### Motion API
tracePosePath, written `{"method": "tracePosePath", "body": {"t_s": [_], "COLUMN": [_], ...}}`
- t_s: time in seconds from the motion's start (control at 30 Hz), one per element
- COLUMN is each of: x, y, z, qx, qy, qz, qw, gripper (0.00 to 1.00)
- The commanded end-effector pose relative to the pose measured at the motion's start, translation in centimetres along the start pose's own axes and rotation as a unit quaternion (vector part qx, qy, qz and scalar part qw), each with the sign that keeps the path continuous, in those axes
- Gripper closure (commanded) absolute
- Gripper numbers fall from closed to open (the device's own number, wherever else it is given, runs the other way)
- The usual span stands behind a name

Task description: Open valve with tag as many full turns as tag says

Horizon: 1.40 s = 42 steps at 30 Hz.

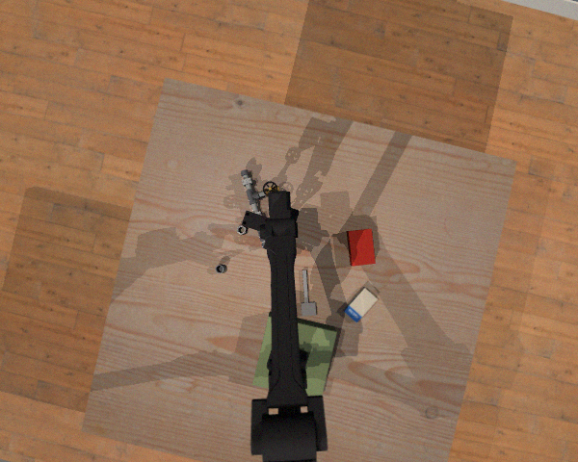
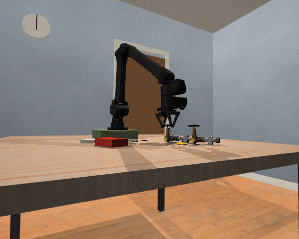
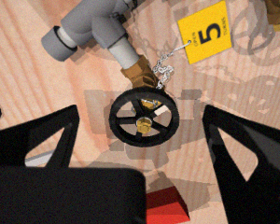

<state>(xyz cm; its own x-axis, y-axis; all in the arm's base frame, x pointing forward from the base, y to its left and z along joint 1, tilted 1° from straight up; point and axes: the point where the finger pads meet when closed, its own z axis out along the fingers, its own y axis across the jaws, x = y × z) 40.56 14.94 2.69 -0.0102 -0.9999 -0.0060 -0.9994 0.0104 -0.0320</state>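
Note:
The tagged valve's black handwheel point(image 3: 144, 122) point(image 2: 167, 125) sits on a brass body point(image 3: 139, 77) at the near end of a grey pipe point(image 3: 91, 21) point(image 2: 204, 139) point(image 1: 249, 191). A chain point(image 3: 164, 70) links it to a yellow tag point(image 3: 205, 33) point(image 2: 182, 143) reading "5". My gripper point(image 3: 141, 111) point(image 2: 167, 124) is open directly over this handwheel, with its fingers spread wide on either side and clear of the rim. A second valve point(image 2: 194, 132) point(image 1: 270, 187) stands farther along the pipe. In the overhead view my wrist hides the tagged valve.
A red block point(image 1: 361, 246) point(image 2: 110, 142) point(image 3: 165, 207) lies right of the arm. A white-and-blue box point(image 1: 361, 304), a grey T-shaped tool point(image 1: 306, 295) and a small black ring point(image 1: 221, 269) lie nearby. The arm's base stands on a green pad point(image 1: 324, 347) point(image 2: 114, 133).

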Motion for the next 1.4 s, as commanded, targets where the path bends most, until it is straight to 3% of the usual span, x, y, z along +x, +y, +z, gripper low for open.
{"method": "tracePosePath", "body": {"t_s": [0.0,0.43,0.6,0.73,0.8,0.9,0.97,1.17,1.3,1.37], "x": [-0.23,-0.23,-0.21,-0.18,-0.18,-0.18,-0.21,-0.37,-0.42,-0.42], "y": [-1.52,-1.52,-1.53,-1.55,-1.55,-1.56,-1.55,-1.49,-1.48,-1.48], "z": [-1.37,-1.37,-1.37,-1.38,-1.38,-1.38,-1.38,-1.39,-1.39,-1.39], "qx": [0.019,0.019,0.019,0.018,0.018,0.018,0.017,0.010,0.004,0.004], "qy": [-0.009,-0.009,-0.010,-0.011,-0.011,-0.012,-0.014,-0.016,-0.017,-0.017], "qz": [-0.001,0.034,0.105,0.201,0.201,0.292,0.360,0.524,0.617,0.617], "qw": [1.000,0.999,0.994,0.979,0.979,0.956,0.933,0.852,0.787,0.787], "gripper": [0.00,0.00,0.00,0.00,0.00,0.00,0.00,0.00,0.00,0.00]}}
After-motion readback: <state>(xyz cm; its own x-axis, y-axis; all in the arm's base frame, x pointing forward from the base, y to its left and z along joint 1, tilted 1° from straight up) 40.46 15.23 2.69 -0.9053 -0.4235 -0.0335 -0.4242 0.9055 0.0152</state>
